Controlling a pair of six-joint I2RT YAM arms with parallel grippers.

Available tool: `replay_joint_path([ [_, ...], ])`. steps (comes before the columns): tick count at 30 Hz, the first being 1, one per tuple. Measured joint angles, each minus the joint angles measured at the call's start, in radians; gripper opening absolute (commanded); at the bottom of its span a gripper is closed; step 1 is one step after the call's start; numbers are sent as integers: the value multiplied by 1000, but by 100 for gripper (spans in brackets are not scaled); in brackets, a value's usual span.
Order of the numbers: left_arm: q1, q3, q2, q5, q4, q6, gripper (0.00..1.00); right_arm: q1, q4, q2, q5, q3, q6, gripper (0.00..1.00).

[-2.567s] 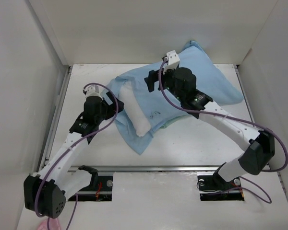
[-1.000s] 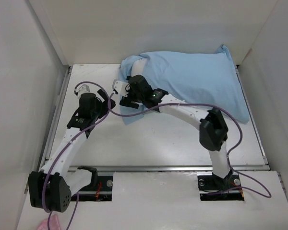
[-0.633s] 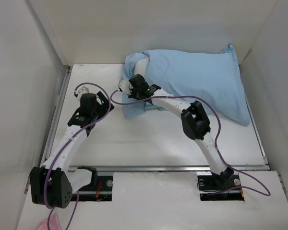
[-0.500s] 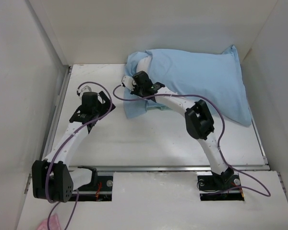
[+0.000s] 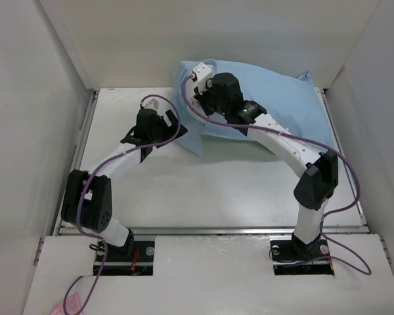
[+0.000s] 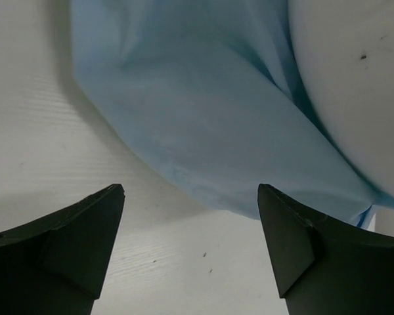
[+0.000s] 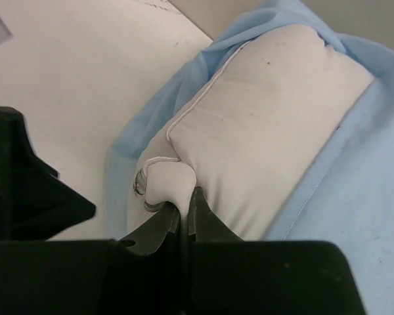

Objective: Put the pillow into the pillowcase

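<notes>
Right claw [image 7: 184,211] pinches a corner of the puffy white pillow [image 7: 262,118] inside the thin blue pillowcase [image 7: 361,210]; left claw [image 6: 190,193] gapes open

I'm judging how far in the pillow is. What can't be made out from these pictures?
Right wrist view: only one end of the pillow shows; the pillowcase covers the rest. Whether the right gripper also pinches fabric is hidden under the bunched corner.
Top view: the right arm hides the pillow's exposed end.
Left wrist view: the picture's edges cut off the pillowcase beyond the open left gripper.
</notes>
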Motion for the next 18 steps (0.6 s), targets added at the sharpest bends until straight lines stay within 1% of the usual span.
replay_joint_path([
  [3,-6,11,58,39,66,-34,77,0,9,-3,0,-9,56,0],
  [5,-5,12,86,53,98,-60,77,0,11,-3,-11,-28,85,0],
  [13,-4,45,147,34,185,-135,77,1,0,-3,-47,-58,154,0],
  [16,-4,109,204,20,193,-145,74,-1,1,-3,-56,-58,169,0],
  [18,-4,151,252,13,200,-151,69,-1,1,-3,-68,-58,174,0],
])
